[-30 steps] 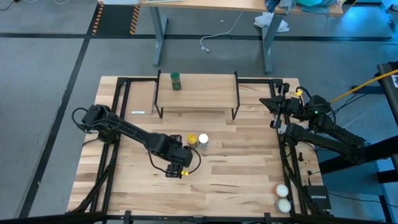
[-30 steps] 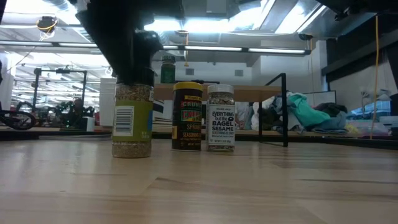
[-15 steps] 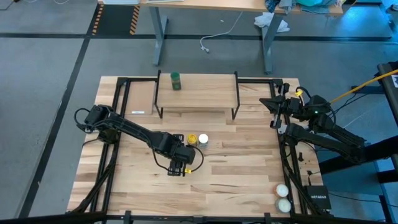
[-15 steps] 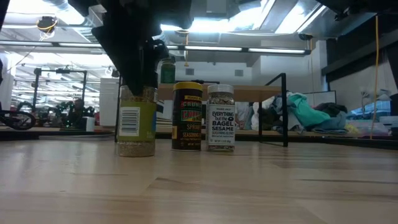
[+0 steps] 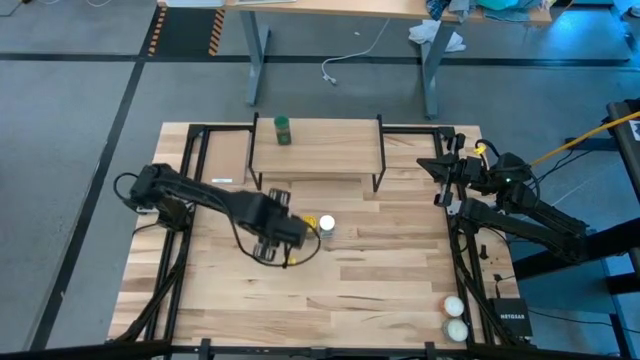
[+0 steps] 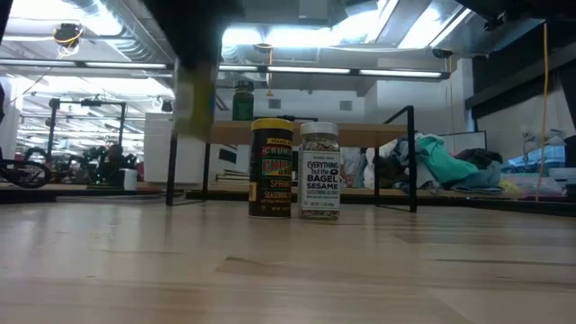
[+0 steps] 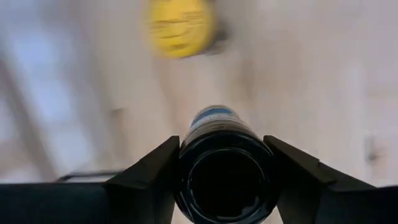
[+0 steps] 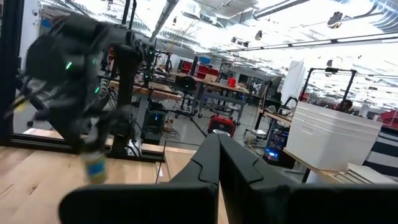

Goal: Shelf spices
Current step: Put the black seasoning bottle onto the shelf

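The spices show as small jars. A green-lidded one (image 5: 283,129) stands on the shelf (image 5: 330,152) at the far middle. A yellow-lidded jar (image 6: 271,168) and a white-lidded jar (image 6: 319,171) stand side by side on the table in front of the shelf. My left gripper (image 5: 272,240) is just left of them, shut on a black-lidded jar (image 7: 225,180). That jar shows as a blur above the table in the low view (image 6: 193,90). My right gripper (image 5: 440,165) waits shut at the far right edge. My left gripper pinches the black-lidded jar between its two fingers (image 7: 163,171), one on each side of the jar's top, at the black lid's rim (image 7: 186,177). The fingers come from above, pointing steeply down. The jar hangs below them, lifted clear of the table.
Two whitish balls (image 5: 455,318) lie at the near right corner. Black frame rails (image 5: 190,180) run along the table's left and right sides. The shelf's thin black legs (image 6: 412,160) stand behind the two jars. Bare wood lies in front of the jars.
My left gripper has risen and gone toward the far left, rolling a little. The black-lidded jar, which stood on the table left of the yellow-lidded jar, is now lifted clear. The other jars have stayed where they were.
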`<state>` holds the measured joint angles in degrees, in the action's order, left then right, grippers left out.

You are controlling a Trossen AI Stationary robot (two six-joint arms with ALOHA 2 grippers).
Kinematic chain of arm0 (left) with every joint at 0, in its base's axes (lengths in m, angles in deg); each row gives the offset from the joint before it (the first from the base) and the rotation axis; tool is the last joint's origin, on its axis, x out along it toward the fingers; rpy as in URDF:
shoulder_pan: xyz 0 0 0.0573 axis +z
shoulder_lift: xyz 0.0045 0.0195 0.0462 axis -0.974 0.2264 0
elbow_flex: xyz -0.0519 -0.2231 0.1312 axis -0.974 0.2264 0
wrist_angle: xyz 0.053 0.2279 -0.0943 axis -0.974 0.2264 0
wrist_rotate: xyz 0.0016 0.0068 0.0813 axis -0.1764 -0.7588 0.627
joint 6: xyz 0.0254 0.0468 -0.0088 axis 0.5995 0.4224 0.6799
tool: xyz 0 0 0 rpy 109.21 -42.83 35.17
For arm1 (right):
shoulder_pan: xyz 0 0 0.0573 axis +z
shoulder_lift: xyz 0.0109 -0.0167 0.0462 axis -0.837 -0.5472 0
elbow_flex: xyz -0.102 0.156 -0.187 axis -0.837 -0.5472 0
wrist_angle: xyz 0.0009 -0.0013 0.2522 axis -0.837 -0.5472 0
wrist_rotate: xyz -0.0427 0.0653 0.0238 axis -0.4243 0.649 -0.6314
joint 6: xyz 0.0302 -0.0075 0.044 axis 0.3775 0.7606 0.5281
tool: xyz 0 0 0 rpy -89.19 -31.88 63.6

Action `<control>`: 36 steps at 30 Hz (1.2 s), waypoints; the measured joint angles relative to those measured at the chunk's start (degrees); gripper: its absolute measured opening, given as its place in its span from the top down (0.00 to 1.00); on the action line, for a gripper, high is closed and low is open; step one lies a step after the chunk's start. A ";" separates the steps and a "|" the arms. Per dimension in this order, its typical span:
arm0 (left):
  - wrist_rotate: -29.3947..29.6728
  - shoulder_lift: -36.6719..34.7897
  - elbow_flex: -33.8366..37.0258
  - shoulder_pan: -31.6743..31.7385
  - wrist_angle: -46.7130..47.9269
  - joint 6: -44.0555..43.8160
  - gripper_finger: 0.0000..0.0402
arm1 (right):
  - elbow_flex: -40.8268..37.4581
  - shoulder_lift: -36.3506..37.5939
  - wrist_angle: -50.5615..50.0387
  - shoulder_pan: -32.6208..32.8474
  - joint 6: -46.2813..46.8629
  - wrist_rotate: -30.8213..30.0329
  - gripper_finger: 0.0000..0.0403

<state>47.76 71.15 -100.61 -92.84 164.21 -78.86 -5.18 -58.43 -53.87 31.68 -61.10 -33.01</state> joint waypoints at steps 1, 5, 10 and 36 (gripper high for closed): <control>2.10 -0.68 -1.73 0.46 2.13 0.89 0.52 | 0.00 0.00 0.04 0.00 0.00 0.00 0.99; 9.25 -3.50 -6.93 3.95 9.62 3.95 0.52 | 0.00 0.00 0.05 0.00 0.00 -0.01 0.99; 12.37 -7.26 -9.59 13.15 12.50 8.51 0.52 | 0.00 0.00 0.07 0.00 0.00 -0.02 0.99; -7.80 -6.84 -9.62 50.21 -1.34 32.10 0.52 | 0.00 0.00 0.35 0.00 -1.55 -0.04 0.99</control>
<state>39.96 64.32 -110.23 -42.63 162.87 -46.77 -5.18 -58.43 -53.51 31.68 -62.65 -33.05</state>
